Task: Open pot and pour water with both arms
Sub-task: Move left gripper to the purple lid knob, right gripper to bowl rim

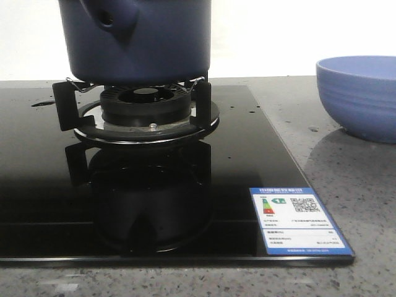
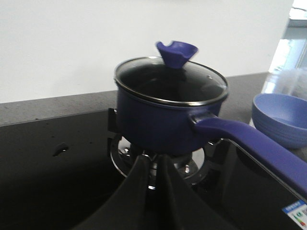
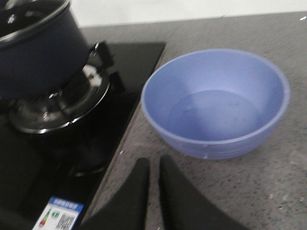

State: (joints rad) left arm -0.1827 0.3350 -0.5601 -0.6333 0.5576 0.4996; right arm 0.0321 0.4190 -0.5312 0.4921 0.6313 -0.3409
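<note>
The dark navy pot [image 1: 139, 37] stands on the gas burner [image 1: 145, 105], its hollow handle end [image 1: 108, 18] pointing toward the camera. In the left wrist view the pot [image 2: 158, 120] carries a glass lid [image 2: 170, 79] with a blue knob [image 2: 176, 51], and its long handle [image 2: 249, 143] reaches out to the side. My left gripper [image 2: 153, 160] is shut and empty, low in front of the burner, short of the pot. My right gripper [image 3: 154, 165] is shut and empty over the stone counter, near the bowl [image 3: 216, 103] and apart from it. Neither gripper shows in the front view.
A periwinkle-blue ribbed bowl [image 1: 362, 96] sits on the speckled grey counter [image 1: 359, 198] to the right of the black glass cooktop [image 1: 37, 185]. An energy label [image 1: 298, 219] is stuck on the cooktop's front right corner. A white wall stands behind.
</note>
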